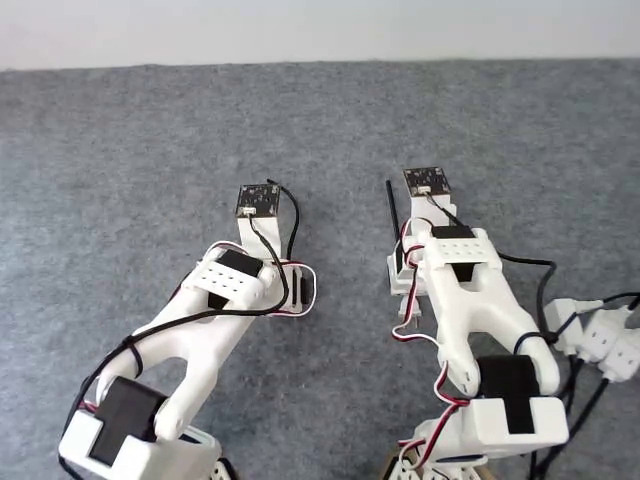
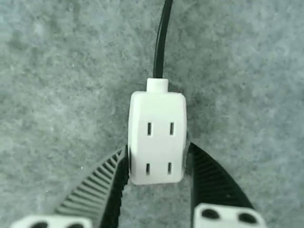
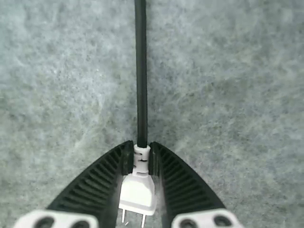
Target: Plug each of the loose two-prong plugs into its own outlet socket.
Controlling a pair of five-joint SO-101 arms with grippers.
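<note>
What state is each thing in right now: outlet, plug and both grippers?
outlet block, both slot pairs empty, nothing plugged in
plug, unplugged, both prongs bare
left gripper, jaws opening around outlet block
right gripper, jaws shut on plug, at its cord end

Quick tally: two arms, left arm point(image 1: 200, 340) and right arm point(image 1: 480, 310), so two claws, left claw point(image 2: 156, 154) and right claw point(image 3: 141, 148). One white outlet block point(image 2: 156, 137) with two sockets, upper socket point(image 2: 160, 128) and lower socket point(image 2: 158, 168), four slots total. One white plug point(image 3: 137, 192) with two prongs point(image 3: 133, 217). Two black cords, outlet cord point(image 2: 161, 38) and plug cord point(image 3: 140, 71). One grey desk point(image 1: 120, 150).
</note>
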